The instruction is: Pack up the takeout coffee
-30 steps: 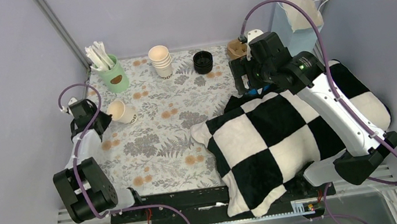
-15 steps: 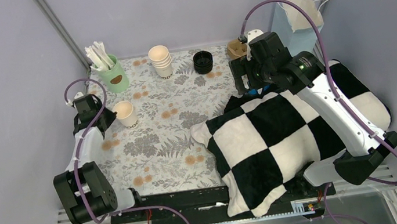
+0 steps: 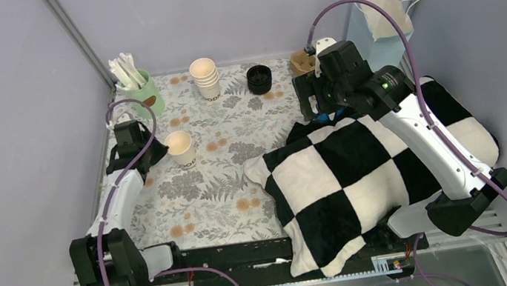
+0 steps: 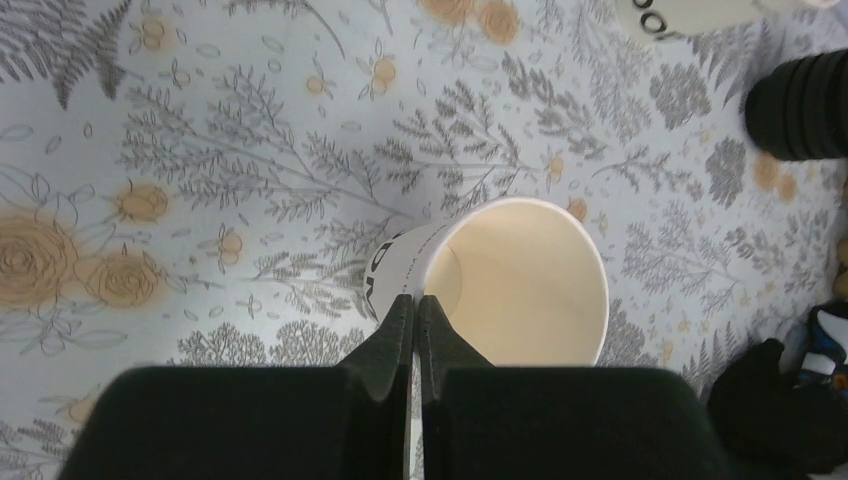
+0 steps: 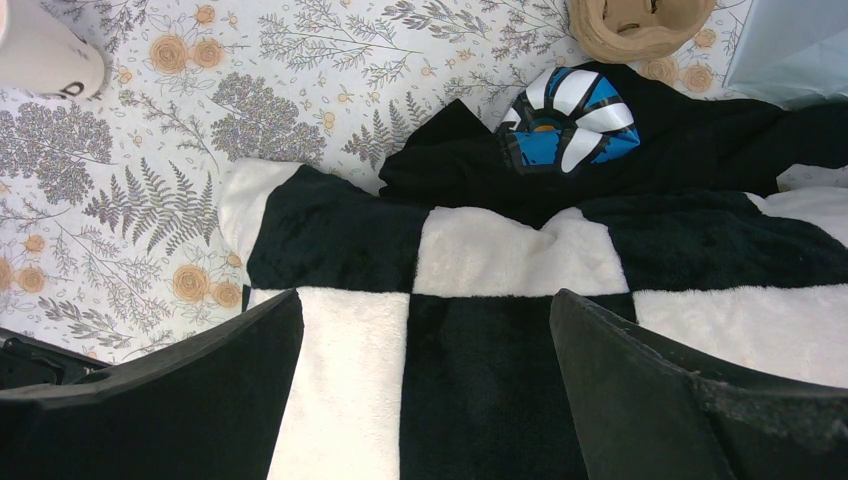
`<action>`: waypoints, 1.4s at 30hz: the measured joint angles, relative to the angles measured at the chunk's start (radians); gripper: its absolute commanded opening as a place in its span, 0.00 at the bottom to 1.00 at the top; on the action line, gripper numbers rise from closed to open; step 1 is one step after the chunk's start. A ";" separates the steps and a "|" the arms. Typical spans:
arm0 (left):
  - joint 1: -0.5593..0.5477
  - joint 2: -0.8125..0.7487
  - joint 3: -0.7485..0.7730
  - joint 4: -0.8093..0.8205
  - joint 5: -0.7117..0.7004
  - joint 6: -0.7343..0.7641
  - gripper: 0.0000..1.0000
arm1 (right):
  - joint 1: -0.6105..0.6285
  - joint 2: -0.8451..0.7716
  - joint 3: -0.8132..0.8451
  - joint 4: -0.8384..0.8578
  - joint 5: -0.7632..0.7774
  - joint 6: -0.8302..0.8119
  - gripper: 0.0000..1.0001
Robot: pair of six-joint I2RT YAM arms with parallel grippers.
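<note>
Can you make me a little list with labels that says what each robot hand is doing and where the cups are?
left hand: left gripper shut, pinching the rim of the takeout coffee cup
cup: upright, open top, no lid on
right hand: right gripper open, holding nothing, above the checkered pillow
lids: black lids at the back of the table, apart from the cup
other cups: stack of cream cups and mint-green cup of sticks, along the back edge
</note>
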 measured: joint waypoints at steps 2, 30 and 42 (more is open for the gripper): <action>-0.011 -0.013 -0.014 -0.019 0.000 0.003 0.00 | 0.000 0.000 0.000 0.000 0.000 0.000 1.00; -0.301 -0.091 0.304 -0.305 -0.251 0.021 0.87 | 0.000 0.000 0.001 0.000 0.002 0.000 1.00; -0.624 0.731 0.955 -0.242 -0.269 0.087 0.86 | 0.000 -0.015 0.024 -0.041 0.099 0.000 1.00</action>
